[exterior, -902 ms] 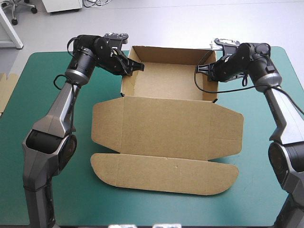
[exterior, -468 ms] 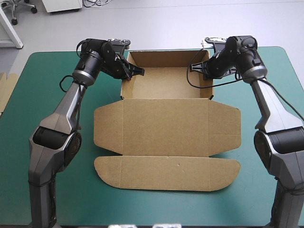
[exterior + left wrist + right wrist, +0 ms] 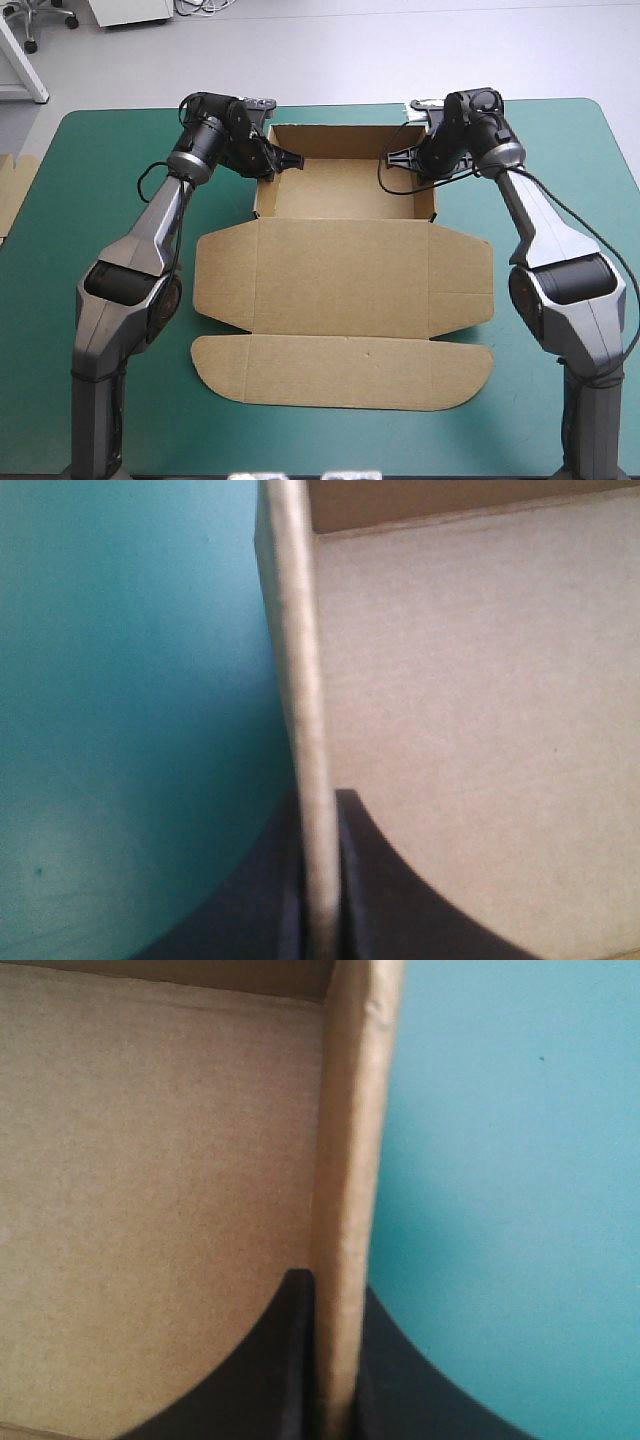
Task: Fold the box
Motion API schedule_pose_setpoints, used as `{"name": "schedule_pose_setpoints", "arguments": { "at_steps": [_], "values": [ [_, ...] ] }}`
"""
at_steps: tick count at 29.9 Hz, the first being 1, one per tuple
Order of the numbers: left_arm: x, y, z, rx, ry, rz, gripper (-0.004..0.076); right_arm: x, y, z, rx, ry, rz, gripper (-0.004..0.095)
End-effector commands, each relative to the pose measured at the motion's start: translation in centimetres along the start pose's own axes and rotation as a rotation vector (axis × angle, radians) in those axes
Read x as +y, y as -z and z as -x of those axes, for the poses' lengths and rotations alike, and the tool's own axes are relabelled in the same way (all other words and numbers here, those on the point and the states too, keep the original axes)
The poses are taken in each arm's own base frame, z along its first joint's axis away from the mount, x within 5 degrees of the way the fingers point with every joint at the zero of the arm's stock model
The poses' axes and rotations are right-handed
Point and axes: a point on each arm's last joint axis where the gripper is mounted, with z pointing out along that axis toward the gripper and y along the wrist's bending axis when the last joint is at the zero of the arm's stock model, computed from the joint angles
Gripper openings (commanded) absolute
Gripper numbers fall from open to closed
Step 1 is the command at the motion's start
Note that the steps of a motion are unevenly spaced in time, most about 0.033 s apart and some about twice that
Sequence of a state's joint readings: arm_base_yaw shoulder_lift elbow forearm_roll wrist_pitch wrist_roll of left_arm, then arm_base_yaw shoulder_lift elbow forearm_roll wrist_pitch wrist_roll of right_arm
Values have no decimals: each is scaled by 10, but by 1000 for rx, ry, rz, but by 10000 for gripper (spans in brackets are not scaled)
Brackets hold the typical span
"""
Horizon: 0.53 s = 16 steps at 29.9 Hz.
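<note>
Item: brown cardboard box [image 3: 345,190], a cut sheet standing as an open tray toward the far edge of the teal-green table cover [image 3: 90,200], long axis running left to right. Its lid panel [image 3: 340,275] lies flat, spreading from the tray's near wall toward me. My left gripper [image 3: 284,160]: clamped astride the left side wall [image 3: 300,680]. My right gripper [image 3: 396,160]: clamped likewise on the right side wall [image 3: 352,1160]. The tray sits squarely between the two, neither arm nearer. Judgement: any next shift must carry both walls together.
</note>
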<state>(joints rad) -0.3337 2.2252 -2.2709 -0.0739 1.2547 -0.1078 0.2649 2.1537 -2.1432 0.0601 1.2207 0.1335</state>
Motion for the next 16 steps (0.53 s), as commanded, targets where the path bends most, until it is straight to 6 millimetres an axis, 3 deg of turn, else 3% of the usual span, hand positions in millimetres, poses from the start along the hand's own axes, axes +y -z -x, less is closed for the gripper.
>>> {"name": "schedule_pose_setpoints", "arguments": {
  "at_steps": [1,9,16],
  "values": [
    [-5,38,10,-136,-20,-2,-10,9,30,2,-54,55,0,4],
    [8,23,11,-118,-69,153,-10,6,18,3,-46,70,-51,4],
    [6,-7,7,-55,-76,152,-10,6,3,2,-10,69,-55,4]
  ]
}}
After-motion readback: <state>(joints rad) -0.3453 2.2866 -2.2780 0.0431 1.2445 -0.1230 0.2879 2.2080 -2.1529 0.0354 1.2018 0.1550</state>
